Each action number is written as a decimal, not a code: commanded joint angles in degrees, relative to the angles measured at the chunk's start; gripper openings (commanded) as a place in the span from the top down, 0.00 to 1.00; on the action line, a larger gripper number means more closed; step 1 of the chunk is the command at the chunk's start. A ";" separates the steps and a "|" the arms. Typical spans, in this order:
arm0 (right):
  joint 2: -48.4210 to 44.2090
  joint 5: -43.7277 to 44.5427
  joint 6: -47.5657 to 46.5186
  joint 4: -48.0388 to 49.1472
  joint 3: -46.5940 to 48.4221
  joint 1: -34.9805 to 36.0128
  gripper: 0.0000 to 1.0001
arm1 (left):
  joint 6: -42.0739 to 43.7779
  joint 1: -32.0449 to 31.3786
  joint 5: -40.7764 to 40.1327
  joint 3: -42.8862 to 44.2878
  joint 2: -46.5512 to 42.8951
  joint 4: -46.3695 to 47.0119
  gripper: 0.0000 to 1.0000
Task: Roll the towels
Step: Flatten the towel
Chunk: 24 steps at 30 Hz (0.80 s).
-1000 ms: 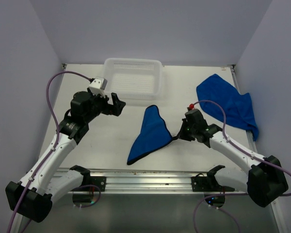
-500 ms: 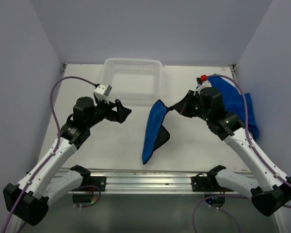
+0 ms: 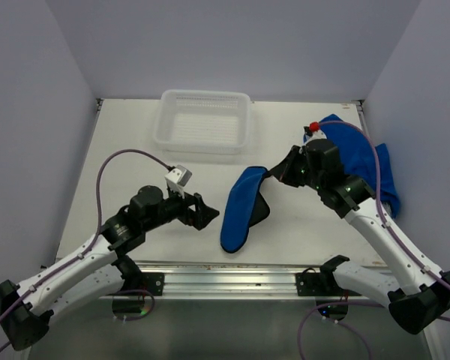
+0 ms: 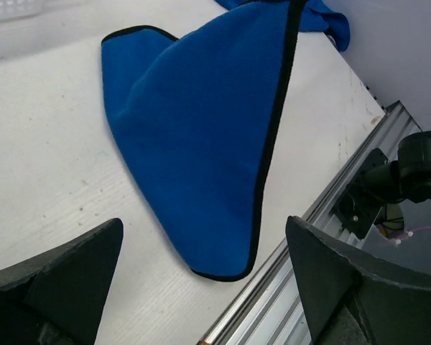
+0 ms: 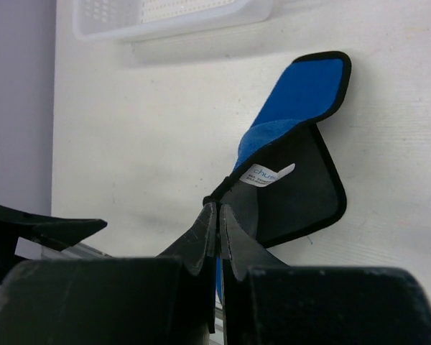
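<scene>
At the near edge of the white table (image 3: 127, 157) runs an aluminium rail (image 3: 232, 271). Just beyond it the left gripper (image 3: 202, 213) hangs well above the table. Its jaws stand wide apart and hold nothing, and they point toward the near towel (image 3: 238, 214), a little apart from it.

This royal-blue towel with a black border lies in the middle of the table, and its lower tip is near the rail. It is folded over itself. One corner is lifted off the table, pinched between the closed fingers of the right gripper (image 3: 274, 174). In the right wrist view a small white label (image 5: 267, 173) shows on the shaded underside of the raised part.

Farther back on the right, the far towel (image 3: 360, 154) lies crumpled by the table edge, partly behind the right arm. At the far edge stands the white plastic basket (image 3: 204, 139), well apart from both towels.
</scene>
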 commanded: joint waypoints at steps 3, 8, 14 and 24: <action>-0.86 2.82 1.24 0.72 -1.75 0.03 1.00 | -2.55 -10.96 -11.34 0.07 6.38 6.90 0.01; -1.30 3.87 1.07 -0.68 -1.14 0.03 1.00 | -1.49 -29.65 -30.13 4.81 17.01 1.99 0.01; -2.53 4.67 0.54 -2.18 -1.14 -0.05 1.00 | -3.07 -39.70 -40.09 6.40 24.32 1.19 0.04; -4.03 5.11 0.63 -3.15 -1.84 -0.05 1.00 | 2.28 -46.57 -49.42 14.30 37.51 0.40 0.16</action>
